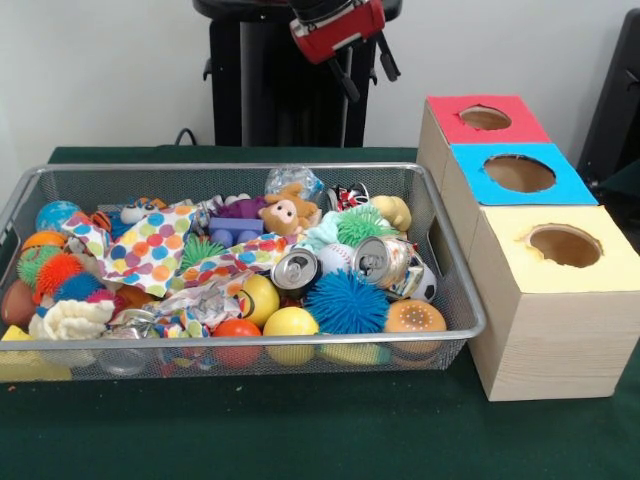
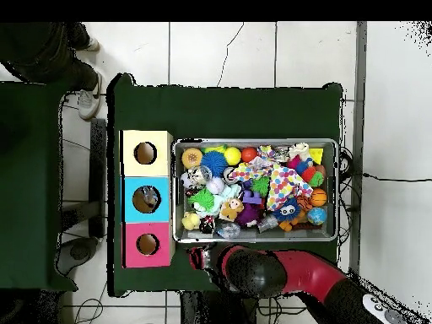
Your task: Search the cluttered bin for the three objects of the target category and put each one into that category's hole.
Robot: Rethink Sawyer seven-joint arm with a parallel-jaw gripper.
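A wire-mesh bin (image 1: 455,300) is heaped with toys. Among them are two crushed drink cans (image 1: 296,268) (image 1: 382,260), a blue spiky ball (image 1: 346,302), yellow balls (image 1: 290,322), a burger toy (image 1: 414,318), a brown plush animal (image 1: 290,212) and polka-dot cloth (image 1: 150,250). Beside the bin stand a red box (image 1: 455,132), a blue box (image 1: 480,188) and a yellow box (image 1: 610,265), each with a round hole on top. My gripper (image 1: 372,85) hangs open and empty high behind the bin's back wall. In the overhead view the gripper (image 2: 201,256) is just outside the bin (image 2: 175,194), near the red box (image 2: 160,232).
The bin and boxes rest on a green-covered table (image 1: 320,430). In the overhead view the yellow box (image 2: 160,139), blue box (image 2: 162,187) and red box line the bin's left side. A person's legs and shoes (image 2: 63,63) show at the upper left, off the table.
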